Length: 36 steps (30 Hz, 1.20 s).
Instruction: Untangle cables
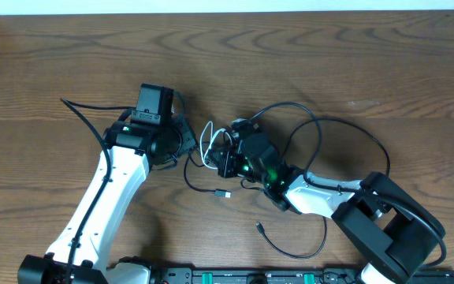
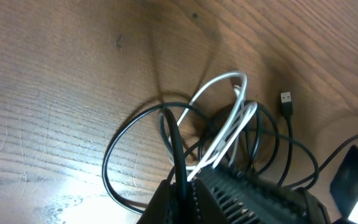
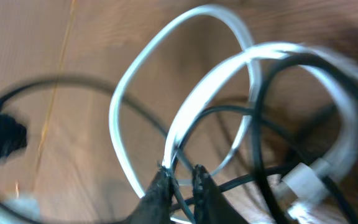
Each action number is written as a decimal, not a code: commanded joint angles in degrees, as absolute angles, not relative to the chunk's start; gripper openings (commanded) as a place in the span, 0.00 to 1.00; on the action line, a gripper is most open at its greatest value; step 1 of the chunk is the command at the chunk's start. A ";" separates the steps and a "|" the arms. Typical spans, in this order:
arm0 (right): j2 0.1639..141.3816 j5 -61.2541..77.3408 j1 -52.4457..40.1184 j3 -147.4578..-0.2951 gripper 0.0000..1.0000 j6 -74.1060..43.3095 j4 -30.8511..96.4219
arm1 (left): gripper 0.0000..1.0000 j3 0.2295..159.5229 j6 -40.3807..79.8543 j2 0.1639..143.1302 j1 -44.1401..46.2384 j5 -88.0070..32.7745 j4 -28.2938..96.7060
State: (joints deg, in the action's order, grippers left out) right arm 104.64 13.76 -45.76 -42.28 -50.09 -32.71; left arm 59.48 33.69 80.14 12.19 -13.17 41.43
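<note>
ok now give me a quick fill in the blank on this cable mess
1. The white cable is tangled with other cables coloured ___.
2. Everything lies on a ___ table.
3. In the left wrist view, the USB plug lies on the table to the ___ of the white loops.
Missing words: black; wooden; right.

Legible text, labels, brands, numbers, signs: none recorded in any view.
USB plug, left wrist view: too small, no marking made out.
Black bar at bottom edge, overhead view: small green marks seen, not readable.
Right wrist view: blurred, nothing readable.
</note>
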 commanded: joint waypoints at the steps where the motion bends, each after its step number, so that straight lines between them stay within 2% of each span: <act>1: 105.10 29.15 -45.04 -42.33 0.01 -39.53 -35.31 | 0.08 59.46 34.13 79.20 11.90 -12.38 41.56; 6: 104.20 49.15 -41.25 -42.33 0.01 -36.84 -39.79 | 0.14 59.46 34.13 79.20 11.90 -12.36 41.56; 12: 102.00 61.95 -36.05 -42.33 0.01 -36.10 -41.21 | 0.17 59.46 34.15 79.42 11.90 -12.36 41.54; 14: 101.03 63.24 -34.85 -42.33 0.01 -36.07 -41.19 | 0.25 59.46 34.17 79.42 11.90 -12.38 41.54; 17: 99.68 62.85 -32.95 -42.33 0.01 -35.46 -40.88 | 0.40 59.46 34.35 79.42 11.90 -14.85 41.50; 22: 97.30 61.47 -29.36 -42.33 0.02 -35.48 -39.51 | 0.51 59.46 34.37 79.42 11.92 -26.70 39.94; 24: 95.90 60.90 -28.05 -42.33 0.02 -35.51 -38.85 | 0.60 59.46 34.68 79.42 11.92 -29.95 39.11; 27: 92.95 57.14 -26.41 -42.33 0.02 -34.83 -35.14 | 0.69 59.46 37.74 79.42 11.92 -32.03 38.09; 31: 87.26 48.40 -25.50 -43.53 0.01 -28.97 -22.81 | 0.70 59.46 44.31 79.42 11.97 -33.30 35.62; 36: 80.29 38.70 -25.58 -49.36 0.01 -24.10 -2.66 | 0.70 59.46 45.91 79.42 12.60 -35.57 31.68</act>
